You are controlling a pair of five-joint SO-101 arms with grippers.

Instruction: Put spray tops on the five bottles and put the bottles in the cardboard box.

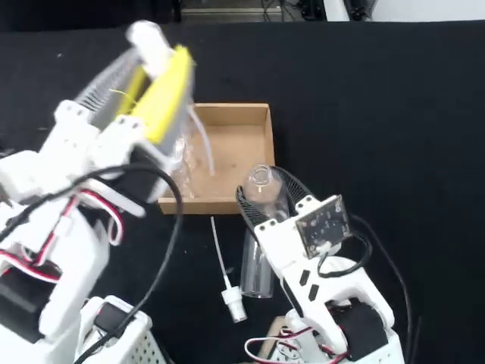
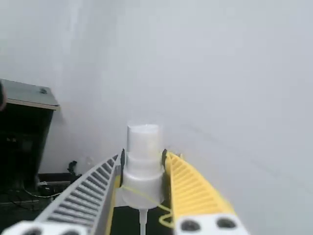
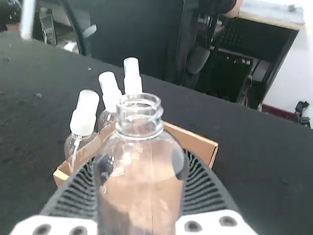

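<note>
Left gripper (image 1: pixel 158 51) raised at far left, clamped on a white spray top (image 1: pixel 148 38); its tube hangs over the cardboard box (image 1: pixel 242 114). Right gripper (image 1: pixel 263 189) grips a clear bottle (image 1: pixel 258 265) with an open neck, just near of the box. Second spray top (image 1: pixel 234 302) lies on the black table (image 1: pixel 379 114), left of the bottle.

The clear round plastic bottle (image 3: pixel 139 166) is gleaming glossy. The white plastic spray top (image 2: pixel 143 164) is looking smooth. At eleven o'clock from the bottle, the brown cardboard box (image 1: pixel 242 136) is showing matt paper on the black matt cloth table cover (image 1: pixel 379 114).

A black table (image 1: pixel 394 114) holds the robot's white perforated arm base at its near edge; beyond stands perhaps a dark cabinet (image 2: pixel 24 132).
</note>
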